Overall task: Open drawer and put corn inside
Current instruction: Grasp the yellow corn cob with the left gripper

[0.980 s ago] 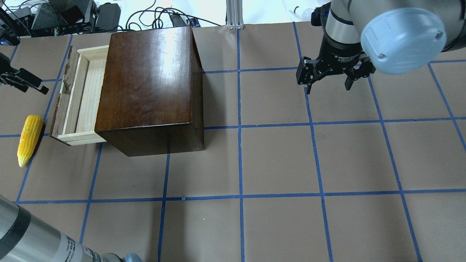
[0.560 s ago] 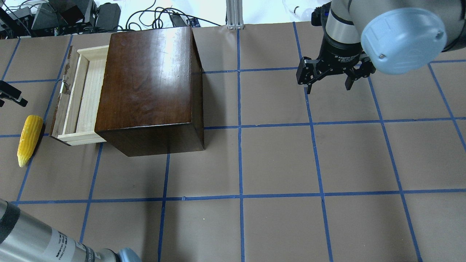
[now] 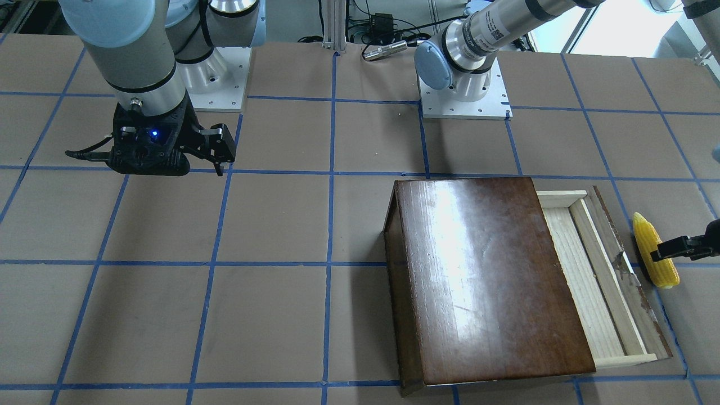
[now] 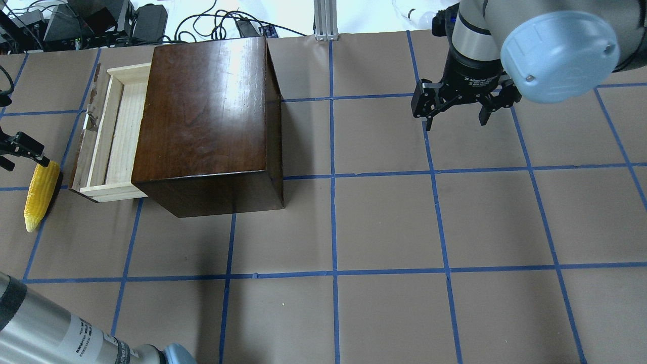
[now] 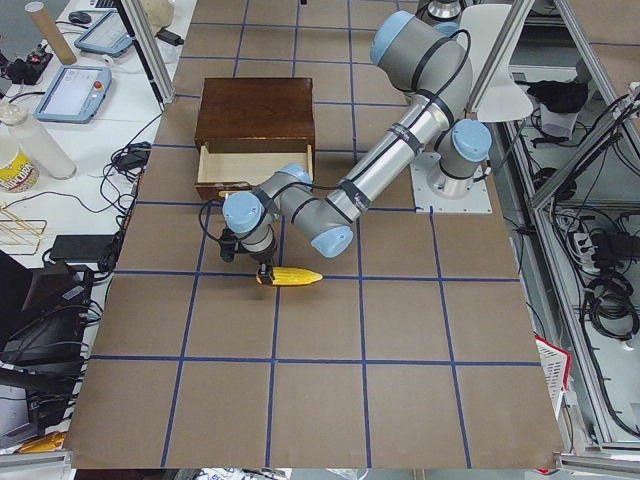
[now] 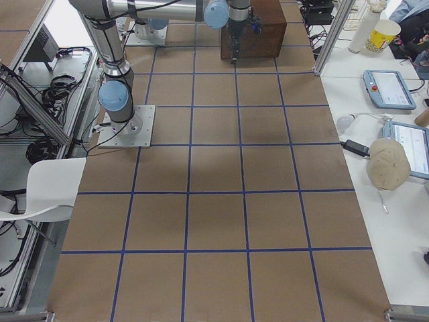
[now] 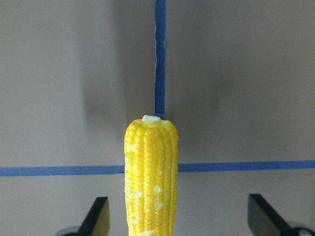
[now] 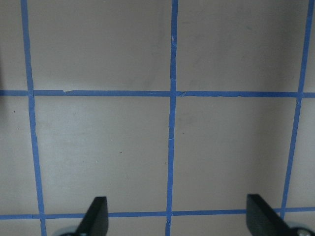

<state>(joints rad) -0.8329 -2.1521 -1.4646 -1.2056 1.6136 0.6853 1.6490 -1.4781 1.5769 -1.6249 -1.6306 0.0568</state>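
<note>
The yellow corn [image 4: 39, 194] lies on the table to the left of the drawer [image 4: 113, 136], which is pulled out of the dark-brown box [image 4: 202, 116] and holds nothing. My left gripper [image 7: 178, 201] is open and points down over the corn's [image 7: 150, 172] blunt end, a finger on either side and apart from it. It also shows at the overhead view's left edge [image 4: 25, 161]. One of its fingers [image 3: 683, 246] crosses the corn [image 3: 643, 232] in the front-facing view. My right gripper [image 4: 455, 121] is open and empty, far right of the box above bare table.
The drawer's dark front panel [image 3: 624, 264] stands close beside the corn. Cables and equipment [image 4: 101, 20] lie beyond the table's far edge. Blue tape lines grid the brown table [image 4: 384, 222].
My left gripper has moved from beside the drawer front towards the corn's blunt end and now straddles it. The right arm, drawer and corn have not moved.
</note>
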